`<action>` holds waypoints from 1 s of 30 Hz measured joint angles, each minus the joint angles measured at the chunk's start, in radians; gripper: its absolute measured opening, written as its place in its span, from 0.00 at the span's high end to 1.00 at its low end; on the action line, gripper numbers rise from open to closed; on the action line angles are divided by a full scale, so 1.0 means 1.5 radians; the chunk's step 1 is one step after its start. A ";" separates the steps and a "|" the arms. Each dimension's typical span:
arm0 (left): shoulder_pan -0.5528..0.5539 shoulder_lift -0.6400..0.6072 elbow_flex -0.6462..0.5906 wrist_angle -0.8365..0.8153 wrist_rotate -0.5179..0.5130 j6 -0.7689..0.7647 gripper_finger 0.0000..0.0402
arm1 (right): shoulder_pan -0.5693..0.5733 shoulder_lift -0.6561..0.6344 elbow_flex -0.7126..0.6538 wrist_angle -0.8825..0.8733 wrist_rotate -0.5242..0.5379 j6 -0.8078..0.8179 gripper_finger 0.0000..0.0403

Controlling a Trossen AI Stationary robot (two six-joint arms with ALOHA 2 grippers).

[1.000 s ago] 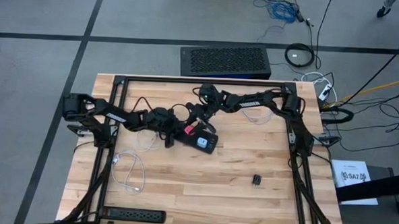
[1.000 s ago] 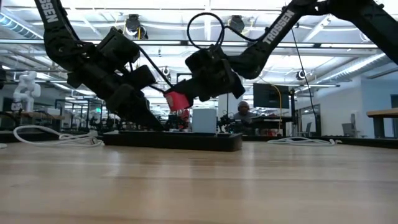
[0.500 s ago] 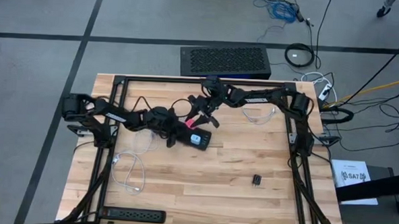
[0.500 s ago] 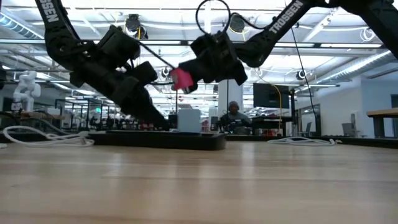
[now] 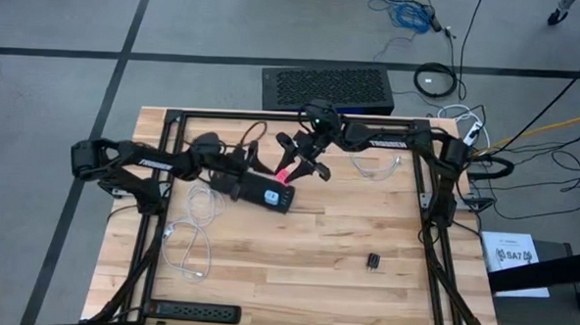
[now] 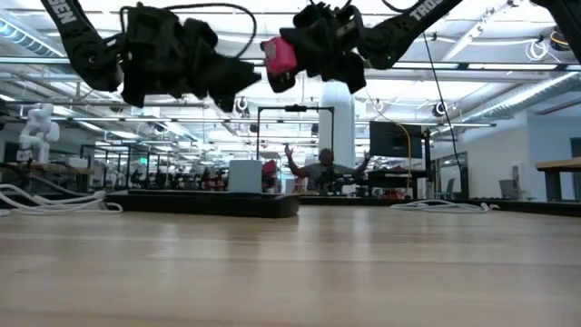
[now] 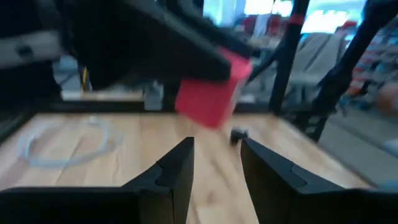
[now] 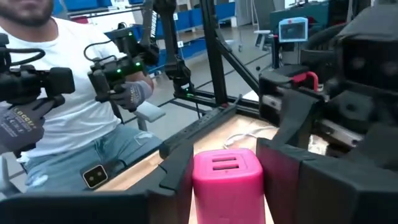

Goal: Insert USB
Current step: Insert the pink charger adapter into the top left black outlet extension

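The right gripper (image 8: 225, 177) is closed on a small pink USB plug block (image 8: 225, 174), held in the air above the dark device (image 5: 266, 195) on the table (image 5: 345, 253). It looks light, rigid and smooth-sided, best pinched on its flat flanks. The left gripper (image 7: 214, 163) hangs nearby, parted and empty.
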 joint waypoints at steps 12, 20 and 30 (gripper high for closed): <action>-0.020 0.008 0.051 0.009 0.066 -0.012 0.65 | 0.036 -0.003 0.000 0.060 0.003 0.036 0.71; -0.048 0.008 0.086 -0.030 0.071 -0.011 0.65 | 0.040 -0.003 0.000 0.081 -0.007 0.051 0.71; -0.075 0.008 0.111 -0.066 0.026 0.049 0.57 | 0.043 -0.006 0.000 0.085 -0.012 0.047 0.71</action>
